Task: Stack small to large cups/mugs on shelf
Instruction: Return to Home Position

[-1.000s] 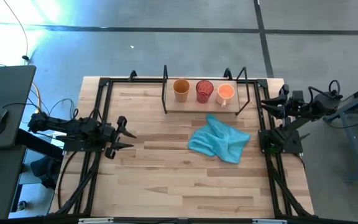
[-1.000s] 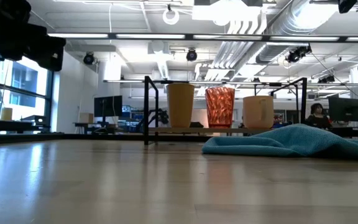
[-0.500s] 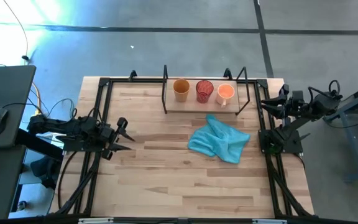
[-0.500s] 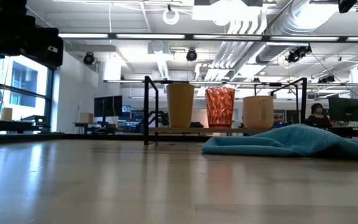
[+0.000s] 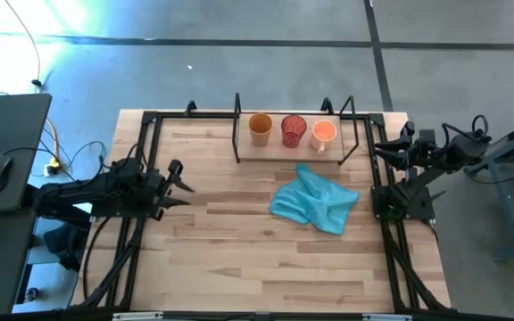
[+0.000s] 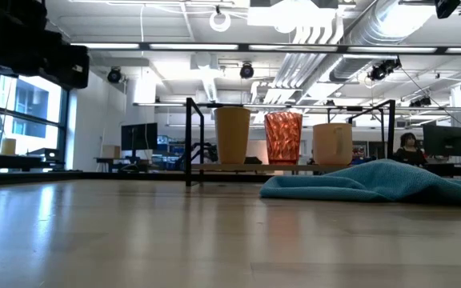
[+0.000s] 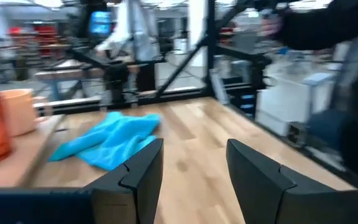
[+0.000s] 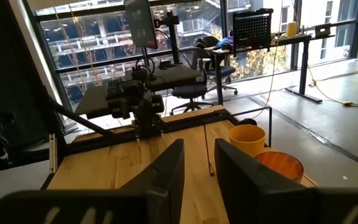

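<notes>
Yellow cup (image 5: 260,126), red cup (image 5: 294,129) and light orange mug (image 5: 325,133) are being carried in a row by the shelf (image 5: 279,153). Left pincer (image 5: 187,194) and right pincer (image 5: 380,150) are being held released at opposite sides of the surface (image 5: 239,259).

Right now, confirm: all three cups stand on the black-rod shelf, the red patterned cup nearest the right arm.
No: the red patterned cup stands in the middle; the light orange handled mug is nearest the right arm. All three are on the black-rod shelf. The high view shows it.
</notes>
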Controlling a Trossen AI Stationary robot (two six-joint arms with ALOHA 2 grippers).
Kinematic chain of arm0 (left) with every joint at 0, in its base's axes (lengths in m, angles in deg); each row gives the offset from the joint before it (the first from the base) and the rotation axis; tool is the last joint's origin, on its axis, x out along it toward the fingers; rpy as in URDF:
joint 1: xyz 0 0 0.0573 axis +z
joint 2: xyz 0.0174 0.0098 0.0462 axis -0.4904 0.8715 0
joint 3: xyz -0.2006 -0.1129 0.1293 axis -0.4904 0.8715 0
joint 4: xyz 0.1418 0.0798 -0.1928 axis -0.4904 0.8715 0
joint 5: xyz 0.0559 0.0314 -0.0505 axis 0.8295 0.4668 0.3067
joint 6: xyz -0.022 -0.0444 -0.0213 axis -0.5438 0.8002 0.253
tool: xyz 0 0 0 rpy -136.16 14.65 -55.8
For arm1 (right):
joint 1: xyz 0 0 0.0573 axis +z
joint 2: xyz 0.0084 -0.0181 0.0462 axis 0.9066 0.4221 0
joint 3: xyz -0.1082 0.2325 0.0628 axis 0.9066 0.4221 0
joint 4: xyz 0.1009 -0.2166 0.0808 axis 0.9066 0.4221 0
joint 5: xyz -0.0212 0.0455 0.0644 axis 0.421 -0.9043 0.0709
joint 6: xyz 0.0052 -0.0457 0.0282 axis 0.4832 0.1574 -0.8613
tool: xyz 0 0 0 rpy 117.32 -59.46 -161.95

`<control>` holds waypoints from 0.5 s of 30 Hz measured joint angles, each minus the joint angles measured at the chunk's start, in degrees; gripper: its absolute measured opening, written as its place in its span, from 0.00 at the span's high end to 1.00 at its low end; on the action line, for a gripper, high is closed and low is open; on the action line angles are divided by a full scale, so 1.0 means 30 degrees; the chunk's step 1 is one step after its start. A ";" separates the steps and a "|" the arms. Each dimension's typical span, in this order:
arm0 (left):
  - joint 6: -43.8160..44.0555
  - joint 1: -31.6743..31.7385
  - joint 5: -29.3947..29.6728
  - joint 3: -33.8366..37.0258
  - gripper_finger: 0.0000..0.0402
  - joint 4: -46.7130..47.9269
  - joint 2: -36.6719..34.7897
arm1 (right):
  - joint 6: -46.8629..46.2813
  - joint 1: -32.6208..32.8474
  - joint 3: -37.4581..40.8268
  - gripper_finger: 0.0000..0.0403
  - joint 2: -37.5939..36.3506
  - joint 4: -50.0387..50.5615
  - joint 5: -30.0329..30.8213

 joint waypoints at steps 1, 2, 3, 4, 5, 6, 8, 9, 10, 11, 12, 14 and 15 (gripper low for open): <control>-0.0007 -0.0031 0.0696 0.0000 0.59 0.0011 0.0007 | -0.0011 0.0007 0.0000 0.81 0.0000 0.0051 -0.0005; -0.0008 -0.0055 0.1377 0.0000 0.59 0.0035 0.0007 | -0.0051 0.0006 0.0000 0.81 0.0000 0.0111 -0.0005; -0.0015 -0.0049 0.1876 0.0000 0.59 0.0049 0.0007 | -0.0050 0.0000 0.0000 0.81 0.0000 0.0148 -0.0005; -0.0022 -0.0049 0.2196 0.0000 0.59 0.0032 0.0007 | -0.0029 0.0007 0.0000 0.81 0.0000 0.0169 -0.0005; -0.0029 -0.0049 0.2355 0.0000 0.59 -0.0040 0.0007 | -0.0025 0.0004 0.0000 0.81 0.0000 0.0223 -0.0005; -0.0051 -0.0049 0.2469 0.0000 0.59 -0.0185 0.0003 | -0.0029 0.0007 0.0000 0.81 0.0000 0.0310 -0.0005; -0.0040 -0.0057 0.2530 0.0000 0.59 -0.0311 0.0000 | -0.0036 0.0000 0.0000 0.81 0.0000 0.0486 -0.0005; 0.0036 -0.0057 0.2628 0.0000 0.59 -0.0302 0.0000 | -0.0031 0.0004 0.0000 0.81 0.0000 0.0583 -0.0013; 0.0151 -0.0057 0.2703 0.0000 0.59 -0.0300 0.0000 | -0.0034 0.0000 0.0000 0.81 0.0000 0.0700 -0.0013; 0.0358 -0.0070 0.2976 0.0000 0.59 -0.0333 0.0000 | -0.0051 0.0000 0.0000 0.81 0.0000 0.0775 -0.0017; 0.0542 -0.0071 0.3366 0.0000 0.59 -0.0434 0.0000 | -0.0051 0.0004 0.0000 0.81 0.0000 0.0826 -0.0017; 0.0620 -0.0234 0.4368 0.0000 0.59 -0.0844 0.0000 | -0.0036 0.0000 0.0000 0.81 0.0000 0.0861 -0.0020; 0.0416 -0.0423 0.4975 0.0000 0.59 -0.1163 0.0000 | -0.0032 0.0007 0.0000 0.81 0.0000 0.0857 -0.0020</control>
